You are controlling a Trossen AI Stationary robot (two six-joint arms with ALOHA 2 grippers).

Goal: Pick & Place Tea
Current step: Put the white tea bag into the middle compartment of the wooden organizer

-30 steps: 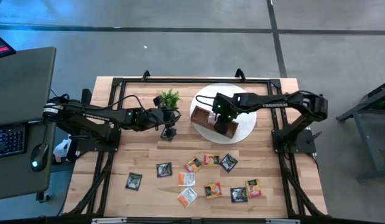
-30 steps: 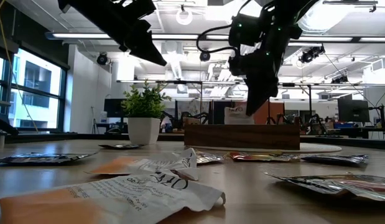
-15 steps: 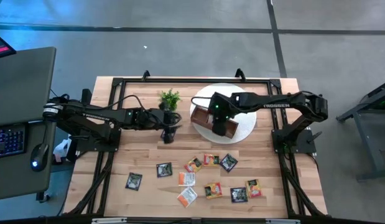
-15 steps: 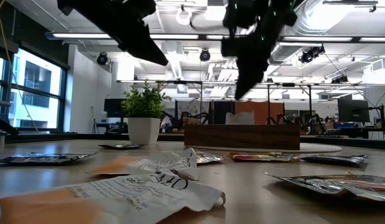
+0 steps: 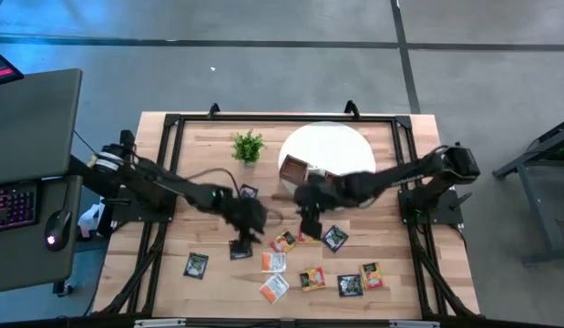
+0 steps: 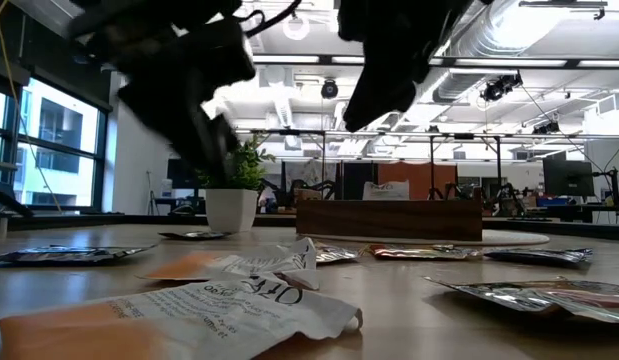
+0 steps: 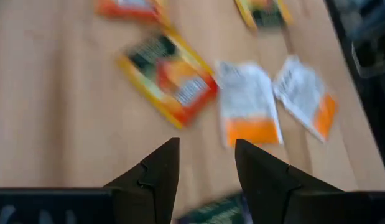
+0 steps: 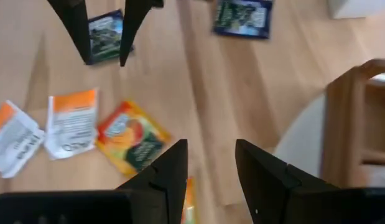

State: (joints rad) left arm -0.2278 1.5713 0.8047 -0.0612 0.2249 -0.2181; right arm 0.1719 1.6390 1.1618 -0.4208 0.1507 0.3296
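Several small tea sachets, black, yellow-orange and white-and-orange, lie flat on the near half of the wooden table (image 5: 199, 155). My left gripper (image 5: 243, 237) is open and hovers over a black sachet (image 5: 240, 248), which also shows in the right wrist view (image 8: 108, 37) and at the foot of the left wrist view (image 7: 211, 211). My right gripper (image 5: 307, 223) is open and empty above a yellow-orange sachet (image 8: 130, 140). The brown wooden tray (image 5: 295, 170) stands on a white round plate (image 5: 341, 146).
A small potted plant (image 5: 248, 146) stands at the far middle, with another black sachet (image 5: 249, 192) lying in front of it. White-and-orange sachets (image 7: 245, 106) and other sachets are scattered toward the near edge. A black frame runs around the table.
My left gripper has swept from beside the plant toward the near edge and down, over the black sachet. My right gripper has left the tray and swung toward the near edge and left, over the scattered sachets. No scattered sachet has moved.
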